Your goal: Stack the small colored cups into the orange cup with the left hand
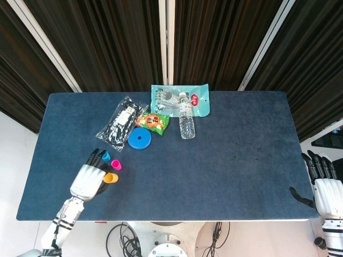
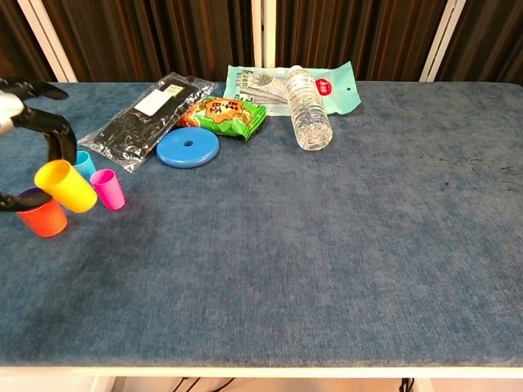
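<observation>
Left robot hand (image 2: 24, 122) pinches yellow cup (image 2: 65, 185), tilted, lifted at near-left, just above orange cup (image 2: 42, 216) on bench (image 2: 327, 245). Cup looks light, stiff plastic, prob slippery; hold wall near rim.

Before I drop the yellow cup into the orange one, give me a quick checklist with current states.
1. Yellow cup held by left hand: ok, lifted and tilted.
2. Orange cup upright, mouth up: ok.
3. Orange cup empty: cannot tell; something dark shows at its rim, partly hidden by the yellow cup.
4. Yellow cup lined up over the orange cup: not ok; it hangs tilted beside and above the rim.
5. Pink cup and blue cup out of the way: ok, both standing behind, though close.
6. Right hand clear of the work: ok, at the right table edge.
</observation>
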### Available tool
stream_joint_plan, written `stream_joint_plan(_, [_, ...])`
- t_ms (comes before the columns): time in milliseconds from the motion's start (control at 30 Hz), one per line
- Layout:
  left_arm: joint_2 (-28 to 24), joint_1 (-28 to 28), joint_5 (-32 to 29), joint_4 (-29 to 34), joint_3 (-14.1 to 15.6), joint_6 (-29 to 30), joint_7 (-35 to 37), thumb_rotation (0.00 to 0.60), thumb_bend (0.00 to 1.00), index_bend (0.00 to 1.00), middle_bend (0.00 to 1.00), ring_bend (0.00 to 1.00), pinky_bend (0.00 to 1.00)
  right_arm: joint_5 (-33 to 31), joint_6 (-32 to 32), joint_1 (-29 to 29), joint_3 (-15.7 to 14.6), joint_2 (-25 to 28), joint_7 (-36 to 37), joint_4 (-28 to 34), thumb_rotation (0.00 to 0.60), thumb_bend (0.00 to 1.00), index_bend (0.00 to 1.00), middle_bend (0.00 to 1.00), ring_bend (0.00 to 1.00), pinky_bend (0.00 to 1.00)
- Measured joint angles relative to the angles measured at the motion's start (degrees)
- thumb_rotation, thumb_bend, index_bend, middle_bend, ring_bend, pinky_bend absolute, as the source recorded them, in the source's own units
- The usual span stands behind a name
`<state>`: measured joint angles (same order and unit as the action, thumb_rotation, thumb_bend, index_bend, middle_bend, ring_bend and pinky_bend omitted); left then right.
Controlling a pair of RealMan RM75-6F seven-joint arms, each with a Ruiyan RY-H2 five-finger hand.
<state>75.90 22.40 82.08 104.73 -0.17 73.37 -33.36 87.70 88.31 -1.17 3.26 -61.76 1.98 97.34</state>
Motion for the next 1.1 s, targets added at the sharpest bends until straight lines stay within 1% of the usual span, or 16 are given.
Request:
stream_joint_plan(100, [-2.8, -0.4, -2.7, 1.8, -1.1, 0.5, -2.0, 0.6, 0.26, 0.47, 0.46, 0.05, 0.0, 0.3, 0.0, 0.0, -0.1, -0.1, -0.1, 0.0, 0.6, 0.16, 0.0, 0.0, 0.0, 0.0])
stream_joint_plan(267, [-4.2, -0.5, -6.7, 1.7, -1.8, -0.4, -3.8, 0.6, 0.26, 0.47, 0.47, 0.05, 0.0, 0.6, 0.2, 0.0, -0.2, -0.2, -0.4, 0.3, 0.6, 0.16, 0.0, 0.0, 0.0, 0.0])
stream_joint_plan(767, [-2.3, 0.0, -10.7, -3.6, -1.7, -3.4, -2.9, 0.6, 0.26, 0.47, 0.46, 0.05, 0.0, 0.4, -0.2, -0.1, -0.2, -0.2, -1.1, 0.6, 0.6, 0.16, 0.0, 0.0, 0.0, 0.0])
stream_joint_plan(933, [-1.7, 0.1, -10.8, -4.8, -1.4, -3.7, -2.5, 0.6, 0.26, 0.42, 0.44, 0.05, 0.0, 0.2, -0.4, -0.2, -0.2, -0.1, -1.0, 0.5, 0.6, 0.16, 0.0, 0.0, 0.0, 0.0])
stream_joint_plan(1000, [-1.6, 0.1, -10.9, -4.9, -1.4, -3.9, -1.9, 0.6, 0.26, 0.4, 0.42, 0.05, 0.0, 0.3, -0.4, -0.2, -0.2, -0.1, -1.0, 0.5, 0.6, 0.16, 0.0, 0.0, 0.0, 0.0])
stream_joint_plan(1100, [-1.6, 0.2, -10.5, -4.9, -1.4, -4.2, -0.3, 0.6, 0.26, 0.27, 0.32, 0.05, 0.0, 0.2, -0.3, -0.2, -0.2, -0.1, -1.1, 0.5, 0.6, 0.16, 0.0, 0.0, 0.0, 0.0])
